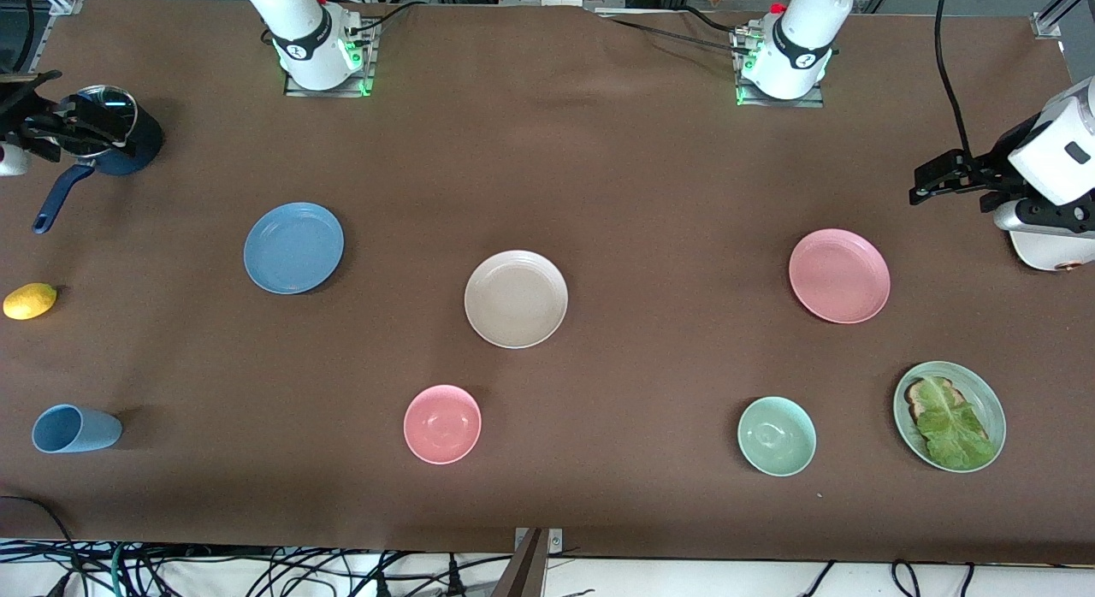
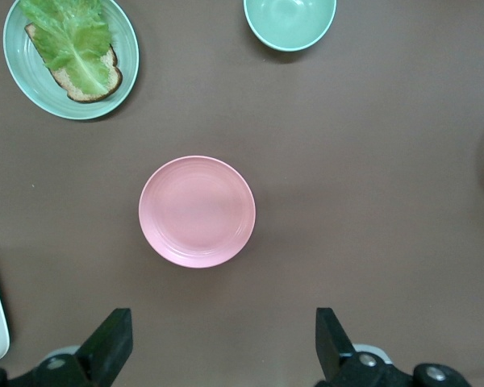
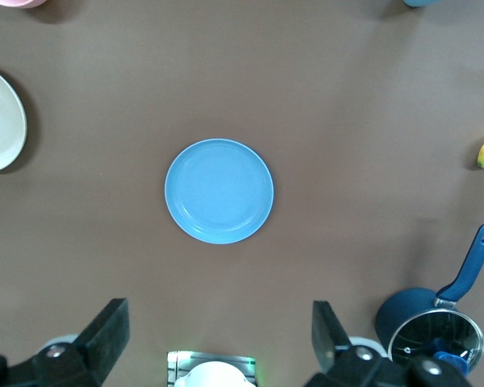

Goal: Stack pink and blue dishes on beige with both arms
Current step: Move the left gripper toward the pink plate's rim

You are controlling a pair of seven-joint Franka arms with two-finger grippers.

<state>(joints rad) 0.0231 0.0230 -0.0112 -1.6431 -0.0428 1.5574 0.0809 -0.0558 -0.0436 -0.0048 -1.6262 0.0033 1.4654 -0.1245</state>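
Nearest the front camera, along the table's (image 1: 599, 178) edge, sit a light blue cup (image 1: 75, 428) lying on its side at my right arm's end, a small pink bowl (image 1: 442, 423), a pale green bowl (image 1: 777, 436), and a pale green plate (image 1: 991, 400) carrying toast (image 1: 920, 395) under a lettuce leaf (image 1: 954, 426) at my left arm's end.

Farther in, the beige plate (image 1: 516, 299) lies bare at the middle of the table. The pink plate (image 1: 839, 276) rests flat toward my left arm's end, well apart from the beige one, and the blue plate (image 1: 293, 248) rests flat toward my right arm's end, nearer to the beige one. A yellow lemon (image 1: 30, 301) lies near the table's end by the blue plate.

Farther still, a dark blue saucepan (image 1: 128, 144) with a glass lid (image 1: 105, 111) stands at my right arm's end.

My left gripper (image 2: 219, 347) hangs in the air over the table near the pink plate, fingers spread wide, holding nothing. My right gripper (image 3: 218, 343) hangs near the blue plate and the saucepan, fingers likewise wide apart and empty.

I can read no writing on any dish; the markings on my arm bases are too small to make out.
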